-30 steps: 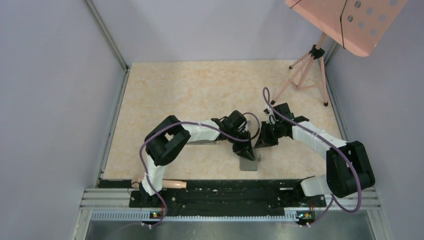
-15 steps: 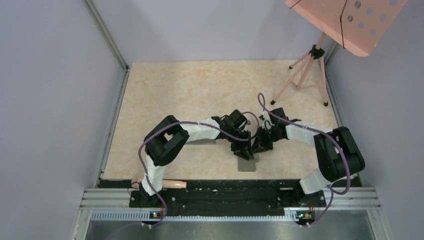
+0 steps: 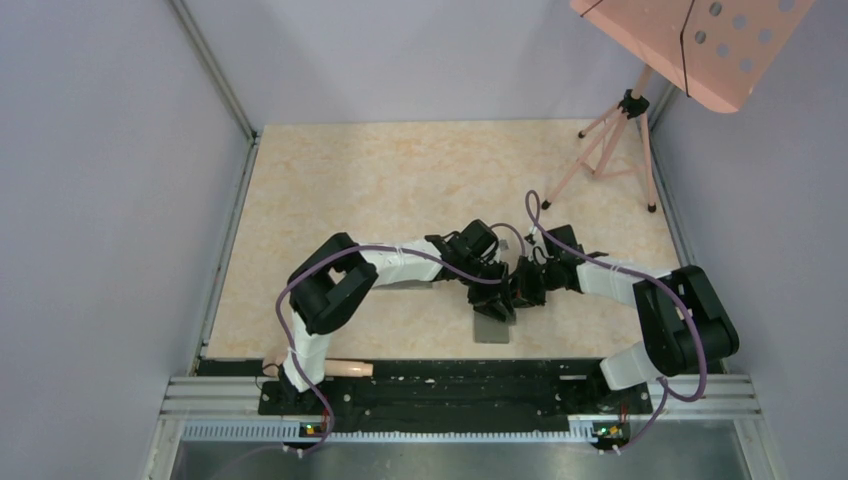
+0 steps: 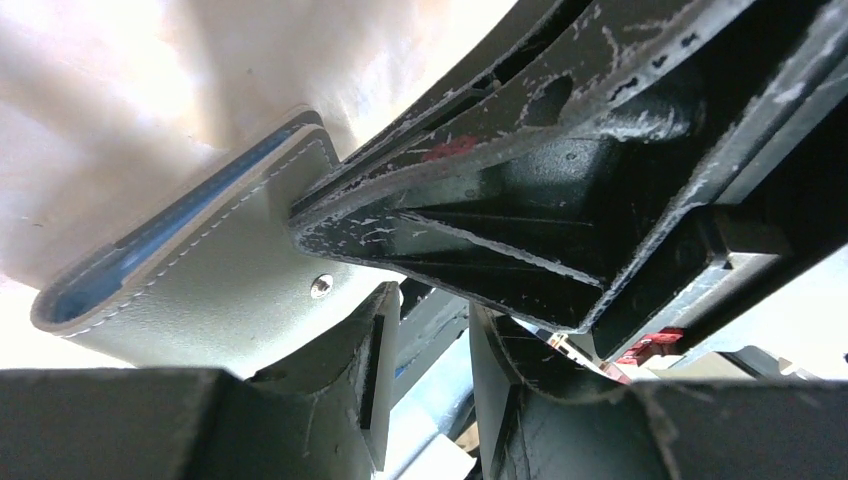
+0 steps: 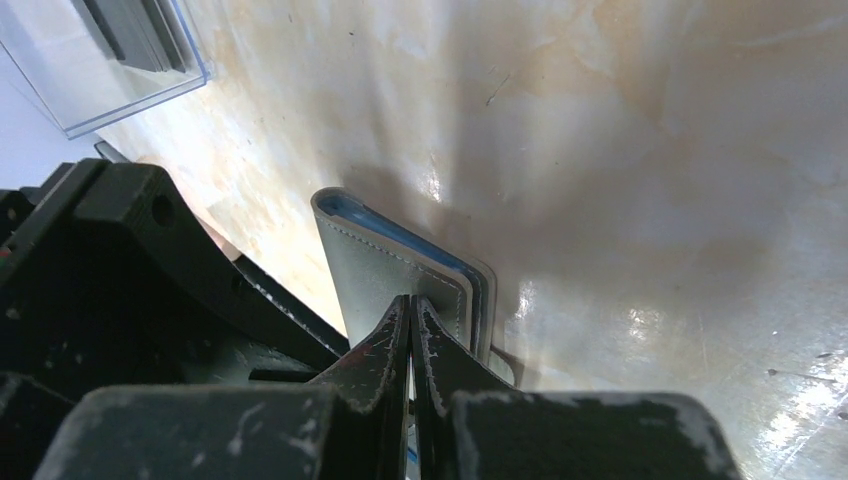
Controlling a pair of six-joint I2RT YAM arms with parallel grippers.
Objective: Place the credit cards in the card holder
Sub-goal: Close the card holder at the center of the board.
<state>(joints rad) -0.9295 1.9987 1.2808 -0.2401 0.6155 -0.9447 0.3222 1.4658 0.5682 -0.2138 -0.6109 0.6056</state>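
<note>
Swinging its elbow inward, the right arm had brought the right pincer [image 5: 410, 310] in against the left pincer [image 4: 432, 320], and the left pincer's jaws had spread wider than a second before. Both pincers met low over the card holder [image 5: 385, 270], which lay folded on the table [image 5: 650, 150] directly beneath their tips. The right pincer was pressed fully together, gripping nothing, its tips resting on the gray cover near the stitched edge. The left pincer stood partly open with a clear gap, closed on nothing, one finger [image 4: 340, 390] lying over the cover beside a small rivet [image 4: 321, 286]. Ahead and left of the right pincer, the credit cards [image 5: 130, 35] sat in a clear box [image 5: 150, 85]
</note>
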